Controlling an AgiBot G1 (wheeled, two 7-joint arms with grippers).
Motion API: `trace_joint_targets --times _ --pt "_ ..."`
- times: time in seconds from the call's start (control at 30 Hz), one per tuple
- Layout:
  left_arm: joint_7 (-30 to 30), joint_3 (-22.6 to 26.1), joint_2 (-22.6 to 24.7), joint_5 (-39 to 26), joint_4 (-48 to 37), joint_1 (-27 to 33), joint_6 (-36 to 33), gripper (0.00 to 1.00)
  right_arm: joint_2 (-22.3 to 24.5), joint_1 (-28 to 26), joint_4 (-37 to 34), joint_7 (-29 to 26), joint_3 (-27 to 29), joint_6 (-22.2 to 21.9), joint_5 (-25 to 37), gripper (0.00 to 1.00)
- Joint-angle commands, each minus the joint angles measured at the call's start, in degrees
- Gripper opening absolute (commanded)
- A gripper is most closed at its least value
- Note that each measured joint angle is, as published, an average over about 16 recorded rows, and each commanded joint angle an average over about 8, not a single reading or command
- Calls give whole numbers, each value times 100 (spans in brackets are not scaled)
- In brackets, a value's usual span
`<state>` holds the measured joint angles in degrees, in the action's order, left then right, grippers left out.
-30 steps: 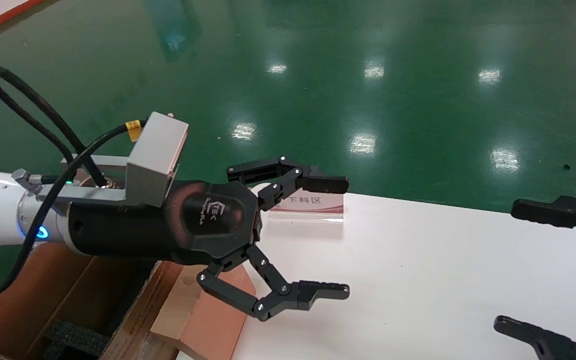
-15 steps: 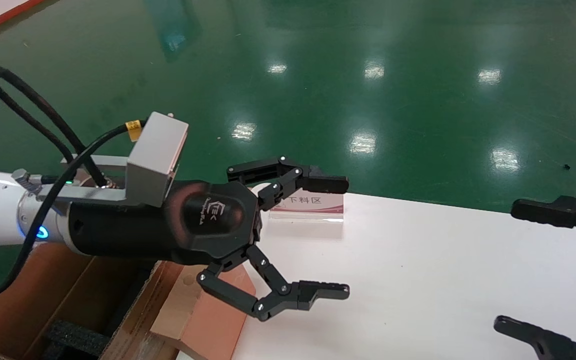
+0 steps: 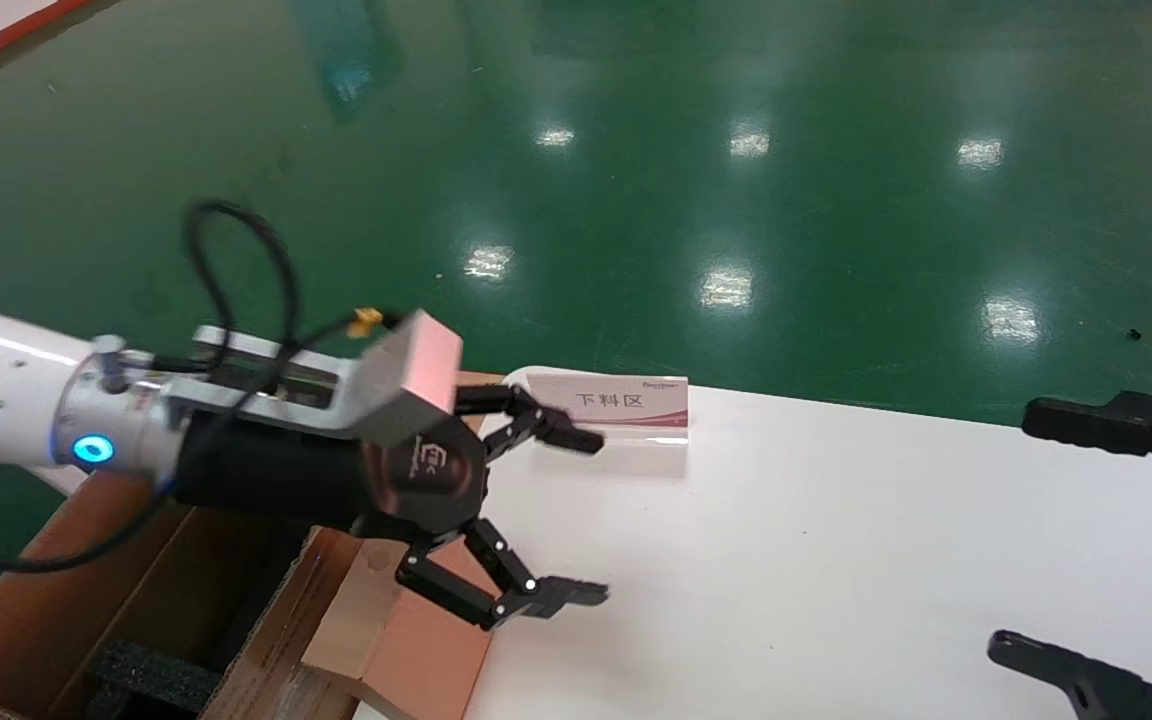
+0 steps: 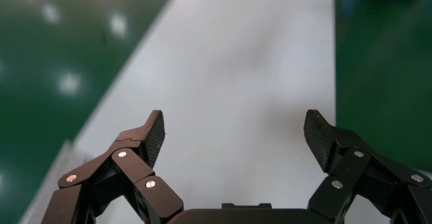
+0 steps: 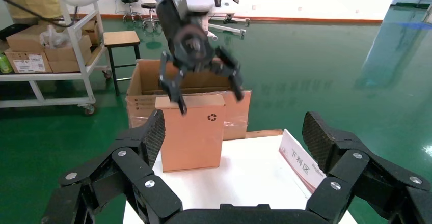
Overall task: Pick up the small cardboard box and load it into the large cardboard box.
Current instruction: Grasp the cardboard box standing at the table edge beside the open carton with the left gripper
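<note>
Left gripper [image 3: 576,515] hangs in the air over the left edge of the table [image 3: 836,560], jaws spread wide with nothing between them. The left wrist view confirms it: both pads [image 4: 155,132] are bare, with only white tabletop beyond.

And the small box [image 3: 406,640]? It is on the near left corner of the table, just below the left gripper and not touched by it. The right wrist view shows it best: the small box [image 5: 191,130] stands upright on the table edge, recycling mark facing that camera, with the left gripper [image 5: 201,81] poised right above its top edge, one finger dipping in front of its upper corner. Whether that finger touches the cardboard, I can't tell.

Just left of it, off the table edge, sits the big box [image 3: 126,610], flaps open, black foam [image 3: 151,680] showing inside. From the right wrist view the big box [image 5: 147,89] is directly behind the small one.

Right gripper [image 3: 1106,545] is parked at the right edge of the head view, jaws apart, holding nothing.

So where are we? Early, by my reading: no grasp yet, the small box is out of the big one. Left to do: come down, pinch it, lift, carry left, lower it in.
</note>
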<state>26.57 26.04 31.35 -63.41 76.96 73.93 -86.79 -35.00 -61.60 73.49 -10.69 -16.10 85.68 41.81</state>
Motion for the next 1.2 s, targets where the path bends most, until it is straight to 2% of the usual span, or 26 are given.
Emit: trace_joint_targets --times 0.03,0.27,0.4,1.2 --pt "272 199 14 -462 42 336 -155 100 0 0 0 0 -1 0 -1 100" --pt "1576 1341 213 -1527 53 1496 -384 100 2 -1 0 2 -4 -1 -3 100" --pt "2142 2024 307 -1801 56 2078 -397 100 2 -1 0 3 -6 -2 -4 100" --pt "4101 5578 476 -1748 80 4717 -421 100 6 -4 0 8 -16 -7 -11 100"
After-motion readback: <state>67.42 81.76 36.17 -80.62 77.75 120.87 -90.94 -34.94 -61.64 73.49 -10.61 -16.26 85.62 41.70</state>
